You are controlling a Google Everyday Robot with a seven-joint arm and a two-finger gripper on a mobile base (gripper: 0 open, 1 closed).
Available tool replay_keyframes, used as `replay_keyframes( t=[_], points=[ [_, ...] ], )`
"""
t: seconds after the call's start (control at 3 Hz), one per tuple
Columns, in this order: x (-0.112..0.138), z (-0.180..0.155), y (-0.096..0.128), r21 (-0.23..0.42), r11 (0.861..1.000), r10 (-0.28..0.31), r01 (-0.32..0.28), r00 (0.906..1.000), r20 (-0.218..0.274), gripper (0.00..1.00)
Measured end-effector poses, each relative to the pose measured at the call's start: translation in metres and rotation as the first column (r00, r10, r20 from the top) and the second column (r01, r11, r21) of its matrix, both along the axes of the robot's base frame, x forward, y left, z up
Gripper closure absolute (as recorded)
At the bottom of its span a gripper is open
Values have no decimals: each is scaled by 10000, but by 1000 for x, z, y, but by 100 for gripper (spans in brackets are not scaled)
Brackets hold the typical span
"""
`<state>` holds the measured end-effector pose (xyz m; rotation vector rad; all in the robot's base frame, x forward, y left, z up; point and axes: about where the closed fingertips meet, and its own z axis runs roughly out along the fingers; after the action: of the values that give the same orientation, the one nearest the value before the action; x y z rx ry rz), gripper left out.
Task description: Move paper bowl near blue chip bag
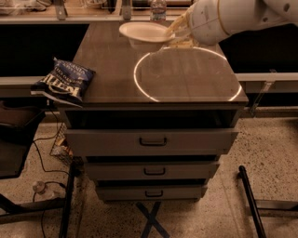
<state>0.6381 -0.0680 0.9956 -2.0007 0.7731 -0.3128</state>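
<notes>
The paper bowl (143, 33) is off-white and round, held above the back of the dark tabletop (116, 69). My gripper (174, 31) comes in from the upper right on a white arm and is shut on the bowl's right rim. The blue chip bag (64, 82) is dark navy with white lettering. It lies at the table's left front edge, partly overhanging it. The bowl is well to the right of and behind the bag.
A clear plastic water bottle (159, 9) stands at the table's back edge behind the bowl. A bright ring of light (139, 81) lies on the tabletop's right half. Drawers (151, 141) sit below the top. Cables (42, 162) and a chair base lie on the floor at left.
</notes>
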Motion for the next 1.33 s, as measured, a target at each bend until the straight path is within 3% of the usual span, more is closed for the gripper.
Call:
replay_keyframes(
  t=[0.33, 0.67, 1.0, 1.33],
  points=[
    [-8, -59, 11, -1574, 9866, -467, 421, 9986, -259, 100],
    [-4, -85, 17, -2105, 9726, -980, 985, 9951, 128, 100],
    [-1, -96, 30, -1957, 9729, -1132, 1232, 9917, 618, 100],
    [-5, -86, 46, -1395, 9845, -914, 1068, 9895, 1123, 100]
  ],
)
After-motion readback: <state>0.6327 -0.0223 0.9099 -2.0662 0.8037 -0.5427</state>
